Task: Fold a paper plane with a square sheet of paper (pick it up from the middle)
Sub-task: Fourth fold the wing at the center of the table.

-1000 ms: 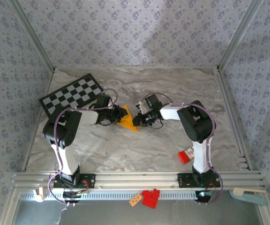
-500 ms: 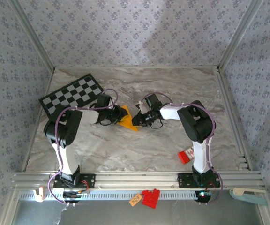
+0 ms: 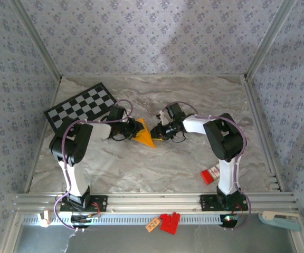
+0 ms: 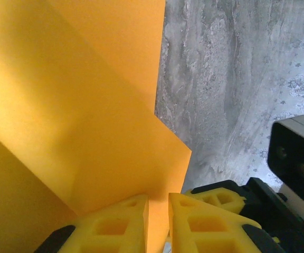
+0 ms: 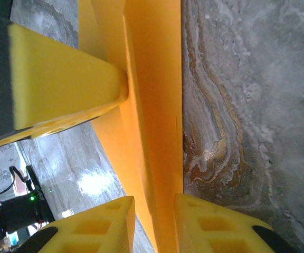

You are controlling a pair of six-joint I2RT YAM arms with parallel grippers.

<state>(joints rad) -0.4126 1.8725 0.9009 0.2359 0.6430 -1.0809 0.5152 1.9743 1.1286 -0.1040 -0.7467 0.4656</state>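
A worktop (image 3: 141, 168) with a grey-beige marbled finish, veined in swirls, is boxed in by three walls. The back wall (image 3: 152, 37), left wall (image 3: 7, 116) and right wall (image 3: 300, 116) all carry the same pale grey-lilac wallpaper printed with small floral motifs. Bare aluminium posts (image 3: 36, 39) rise slantwise at the two back corners. Ribbed aluminium rails (image 3: 152, 200) run across the near edge, with a slotted strip (image 3: 120, 219) just below them. The light is soft and even, brighter on the middle of the back wall. In the right wrist view a white glare spot (image 5: 94, 183) lies on the marbled surface.
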